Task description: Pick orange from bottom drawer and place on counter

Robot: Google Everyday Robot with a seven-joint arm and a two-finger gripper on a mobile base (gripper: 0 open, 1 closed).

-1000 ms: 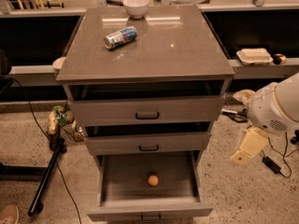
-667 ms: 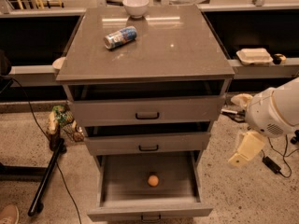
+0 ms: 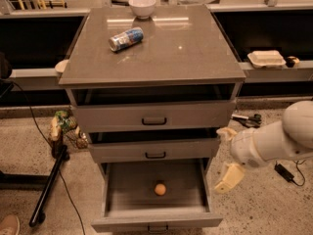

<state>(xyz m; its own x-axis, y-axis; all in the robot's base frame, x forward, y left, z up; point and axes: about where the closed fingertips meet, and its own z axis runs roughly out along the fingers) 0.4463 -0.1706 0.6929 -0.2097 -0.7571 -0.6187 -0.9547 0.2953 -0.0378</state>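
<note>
The orange point(image 3: 160, 189) lies on the plain grey floor of the bottom drawer point(image 3: 155, 222), which is pulled open. The counter point(image 3: 161, 48) is the glossy grey-brown top of the cabinet. My gripper point(image 3: 226, 155) is at the right of the cabinet, level with the middle and bottom drawers, on a white arm that enters from the right. One cream finger point(image 3: 229, 178) hangs down beside the bottom drawer's right wall and the other point(image 3: 226, 132) sits by the middle drawer's right end. The fingers stand wide apart and hold nothing. The gripper is to the right of the orange and above it.
A blue-and-white can point(image 3: 126, 38) lies on its side on the counter and a white bowl point(image 3: 142, 6) stands at its back edge. The two upper drawers point(image 3: 154, 116) stand slightly open. A black stand point(image 3: 49, 185) and cables lie on the floor at left. A white food box point(image 3: 266, 58) sits on the right ledge.
The arm and gripper have moved down and a little left, closer to the right side of the open bottom drawer. The orange and drawers have not moved.
</note>
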